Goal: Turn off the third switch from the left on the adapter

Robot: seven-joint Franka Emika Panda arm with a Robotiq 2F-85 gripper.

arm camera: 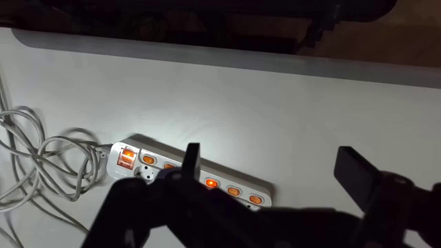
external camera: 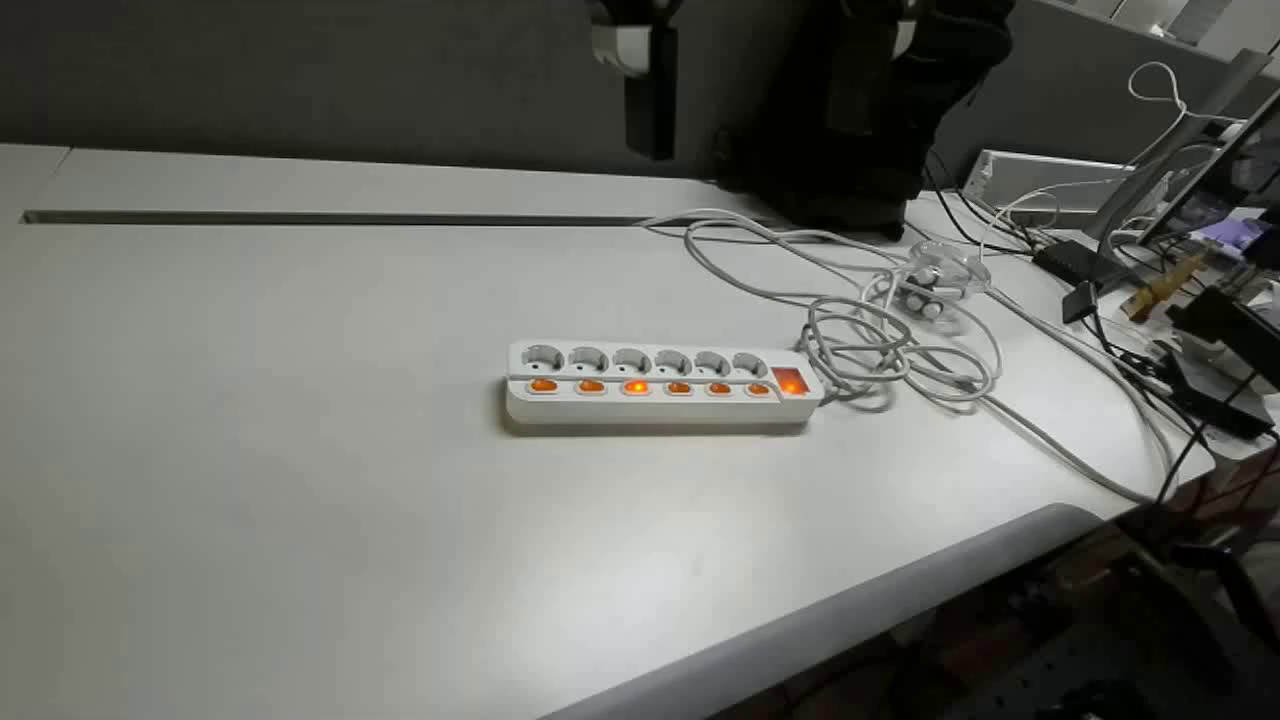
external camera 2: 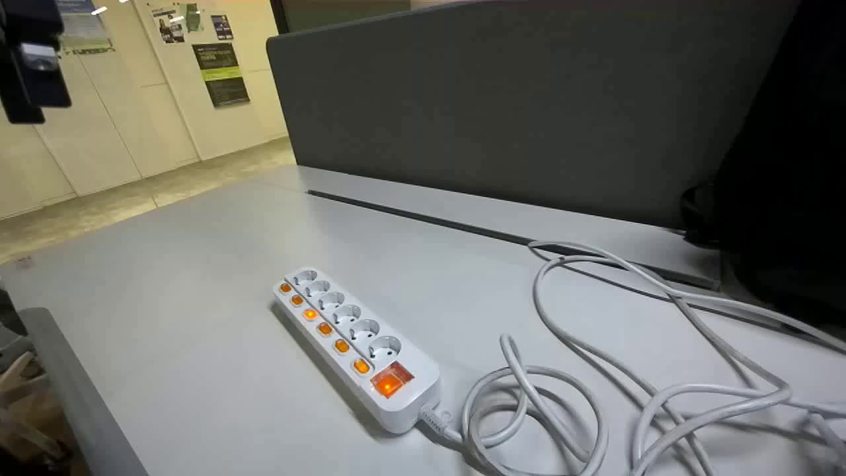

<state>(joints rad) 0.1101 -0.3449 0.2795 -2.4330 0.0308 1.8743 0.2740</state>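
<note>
The adapter, a long white power strip [external camera: 620, 409], lies flat on the table. It also shows in an exterior view [external camera 2: 330, 362] and in the wrist view [arm camera: 222, 186]. The third switch [external camera: 636, 387], a small orange rocker, is lit; its neighbours look unlit. It glows too in an exterior view [external camera 2: 310, 315] and in the wrist view [arm camera: 211, 183]. My gripper [arm camera: 267, 162] is open and empty, its fingers wide apart. It hangs well above and apart from the strip, at the top of an exterior view [external camera: 752, 140]. In the wrist view a finger hides some switches and sockets.
A large square switch [external camera: 791, 381] at the strip's cable end is lit. Tangled white cables [external camera: 860, 340] lie beyond it, beside a clear container [external camera: 945, 270]. A black bag [external camera: 850, 130] stands by the dark partition [external camera: 350, 80]. The table edge [arm camera: 220, 57] is rounded grey.
</note>
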